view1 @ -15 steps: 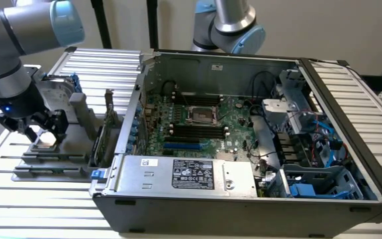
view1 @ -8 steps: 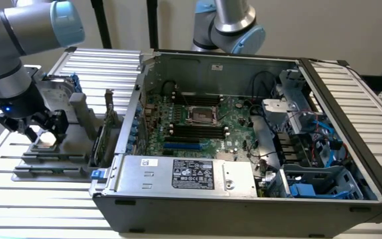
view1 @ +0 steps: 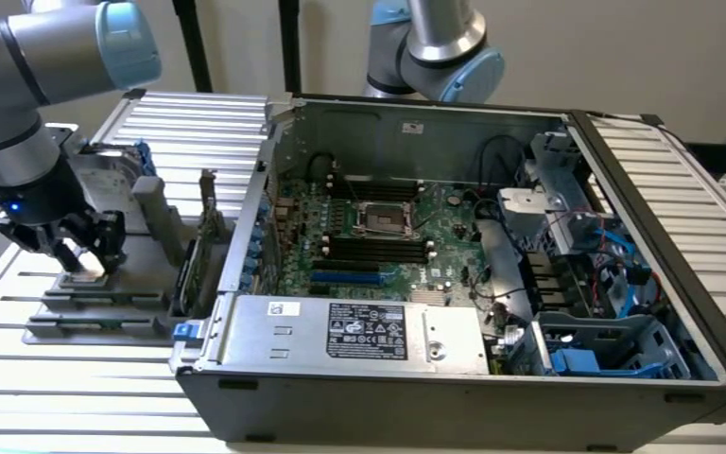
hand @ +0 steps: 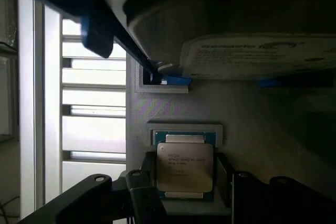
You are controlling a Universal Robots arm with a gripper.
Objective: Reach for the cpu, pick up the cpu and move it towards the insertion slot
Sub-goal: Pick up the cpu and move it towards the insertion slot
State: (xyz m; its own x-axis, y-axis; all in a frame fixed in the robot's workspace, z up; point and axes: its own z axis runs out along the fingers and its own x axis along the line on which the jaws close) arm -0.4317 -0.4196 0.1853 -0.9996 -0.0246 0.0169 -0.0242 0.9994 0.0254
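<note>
The cpu (hand: pixel 185 167) is lying flat in its pale holder (hand: pixel 184 129) on a grey tray (view1: pixel 111 326), and the gripper (view1: pixel 79 255) is closing on it at chip width, its fingers (hand: pixel 224 179) pressing against two opposite edges. A hard drive (hand: pixel 252 56) is sitting near the cpu over the same tray, which is resting on the slatted table (view1: pixel 35 378) at the exterior view's left of the open case (view1: pixel 337 378). The slot (view1: pixel 385 218) is sitting well apart from the cpu, inside the case on the green motherboard (view1: pixel 452 255), with black memory slots (view1: pixel 370 248) lying just beside it.
</note>
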